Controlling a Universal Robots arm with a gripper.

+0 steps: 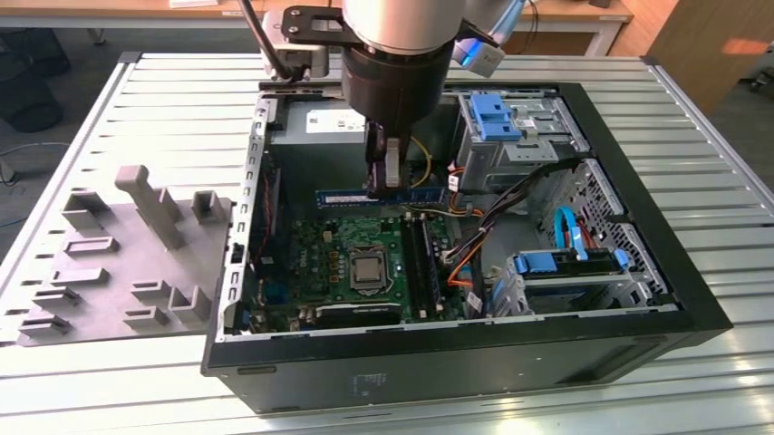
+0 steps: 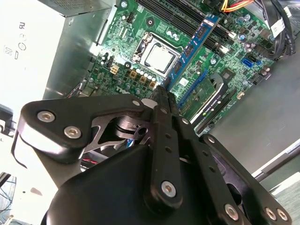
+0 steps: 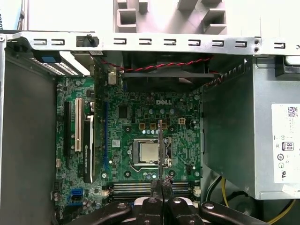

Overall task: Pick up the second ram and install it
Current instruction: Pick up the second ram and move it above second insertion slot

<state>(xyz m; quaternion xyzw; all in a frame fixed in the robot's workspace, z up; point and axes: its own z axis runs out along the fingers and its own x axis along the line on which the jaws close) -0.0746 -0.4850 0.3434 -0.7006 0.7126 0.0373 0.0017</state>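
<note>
The second ram (image 1: 411,196) is a slim blue stick that hangs level over the green motherboard (image 1: 326,263) inside the open computer case. My gripper (image 1: 384,184) is shut on it near its middle, reaching down from above. In the second wrist view the ram (image 2: 197,44) runs out from the gripper (image 2: 162,91) above the board. In the first wrist view the ram (image 3: 161,145) shows edge-on as a thin line above the gripper (image 3: 161,183). The long black slot strips (image 1: 418,267) lie below, crosswise to the stick.
The processor socket (image 1: 366,269) sits beside the slots. A grey power supply (image 1: 321,131) and a drive cage with blue clips (image 1: 496,118) stand at the case's far side. Cables (image 1: 466,245) cross beside the slots. A grey moulded tray (image 1: 121,263) lies at the exterior view's left.
</note>
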